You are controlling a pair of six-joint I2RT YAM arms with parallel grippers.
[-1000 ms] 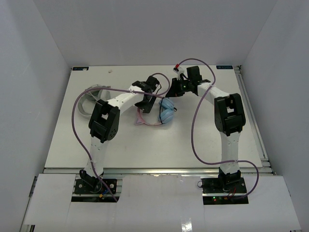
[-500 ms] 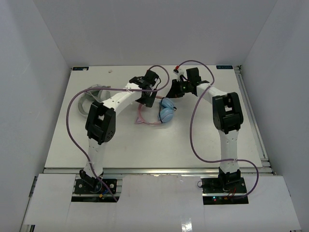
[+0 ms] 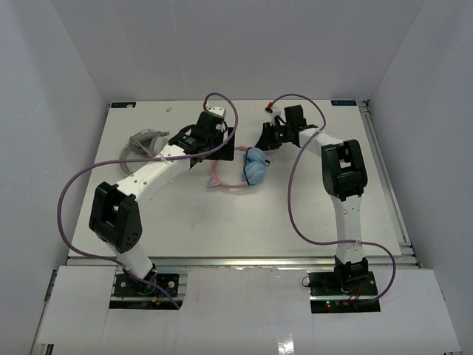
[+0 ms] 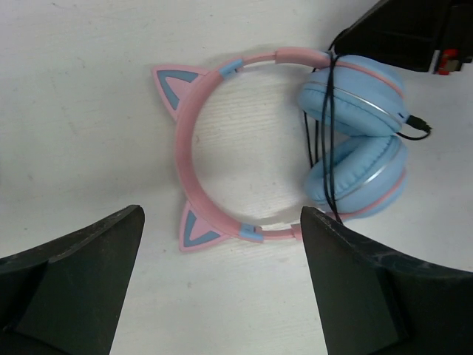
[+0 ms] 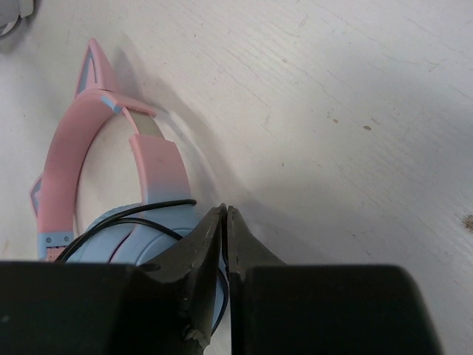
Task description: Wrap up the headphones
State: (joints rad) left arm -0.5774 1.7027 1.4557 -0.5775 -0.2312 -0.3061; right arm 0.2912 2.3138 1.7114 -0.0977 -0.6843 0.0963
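The headphones point(image 3: 250, 168) lie flat on the white table, light-blue earcups point(image 4: 358, 140) stacked together and the pink cat-ear headband point(image 4: 185, 148) pointing left. Their thin black cable point(image 4: 330, 133) is looped around the earcups, its plug sticking out at the right. My left gripper point(image 4: 222, 285) hovers open just off the headband's side, nothing between its fingers. My right gripper point(image 5: 225, 209) is at the earcups' far side point(image 3: 261, 145), jaws shut to a hairline slit. The cable point(image 5: 148, 212) runs under its left finger; whether it is pinched is hidden.
A grey-white looped band point(image 3: 144, 140) lies at the back left of the table point(image 3: 310, 207). The right arm's black wrist point(image 4: 414, 29) sits close behind the earcups. Purple arm cables arc over both arms. White walls close in three sides.
The left arm has stretched out, its elbow dropping toward the near left, and its open gripper has lifted higher above the table. The right gripper has shifted slightly toward the earcups.
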